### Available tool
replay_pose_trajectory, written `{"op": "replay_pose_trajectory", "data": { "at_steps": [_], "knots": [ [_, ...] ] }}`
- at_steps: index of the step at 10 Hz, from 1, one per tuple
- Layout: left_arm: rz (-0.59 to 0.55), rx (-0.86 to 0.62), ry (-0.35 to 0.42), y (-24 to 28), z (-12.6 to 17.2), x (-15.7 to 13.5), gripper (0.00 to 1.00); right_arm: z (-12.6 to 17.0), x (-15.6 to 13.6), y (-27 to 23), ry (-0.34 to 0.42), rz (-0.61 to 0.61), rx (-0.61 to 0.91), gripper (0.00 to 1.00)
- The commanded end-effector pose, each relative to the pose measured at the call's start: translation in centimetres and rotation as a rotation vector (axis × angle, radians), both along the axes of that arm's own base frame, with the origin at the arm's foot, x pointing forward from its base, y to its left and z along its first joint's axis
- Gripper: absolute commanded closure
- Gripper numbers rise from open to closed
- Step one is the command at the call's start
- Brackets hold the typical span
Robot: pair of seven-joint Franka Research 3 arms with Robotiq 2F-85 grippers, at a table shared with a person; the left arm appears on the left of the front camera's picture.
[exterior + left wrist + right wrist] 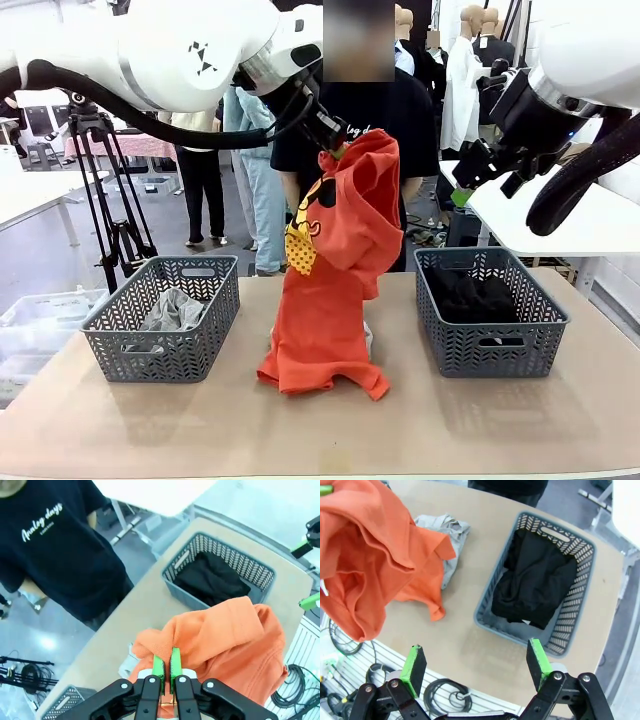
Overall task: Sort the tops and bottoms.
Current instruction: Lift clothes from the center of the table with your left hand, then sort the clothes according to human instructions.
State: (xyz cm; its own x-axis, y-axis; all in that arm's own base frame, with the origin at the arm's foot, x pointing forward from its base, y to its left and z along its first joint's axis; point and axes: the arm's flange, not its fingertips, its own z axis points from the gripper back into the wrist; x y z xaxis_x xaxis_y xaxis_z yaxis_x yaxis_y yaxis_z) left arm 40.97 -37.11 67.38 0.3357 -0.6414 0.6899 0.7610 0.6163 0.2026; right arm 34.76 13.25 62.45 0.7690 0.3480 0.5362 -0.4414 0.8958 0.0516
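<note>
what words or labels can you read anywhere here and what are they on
"Analog days": white script across the chest of the person's black T-shirt, clearest in the left wrist view.
A smaller line sits just under that script: too small to read.
On the orange T-shirt, the yellow print is crumpled and shows no legible letters.

the left gripper [165, 666] pinches the soft orange t-shirt [225, 640] above the table beside a grey plastic lattice basket [250, 567] holding black fabric garment [210, 580].
</note>
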Motion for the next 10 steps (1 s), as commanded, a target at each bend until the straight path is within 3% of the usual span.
{"op": "replay_pose_trajectory", "data": {
  "at_steps": [1,10],
  "knots": [
    [-0.006,0.018,0.032,-0.28,-0.26,0.04,1.0,0.15,-0.03,0.04,0.01,-0.003,-0.008,0.0],
    [-0.006,0.018,0.032,-0.28,-0.26,0.04,1.0,0.15,-0.03,0.04,0.01,-0.003,-0.008,0.0]
  ]
}}
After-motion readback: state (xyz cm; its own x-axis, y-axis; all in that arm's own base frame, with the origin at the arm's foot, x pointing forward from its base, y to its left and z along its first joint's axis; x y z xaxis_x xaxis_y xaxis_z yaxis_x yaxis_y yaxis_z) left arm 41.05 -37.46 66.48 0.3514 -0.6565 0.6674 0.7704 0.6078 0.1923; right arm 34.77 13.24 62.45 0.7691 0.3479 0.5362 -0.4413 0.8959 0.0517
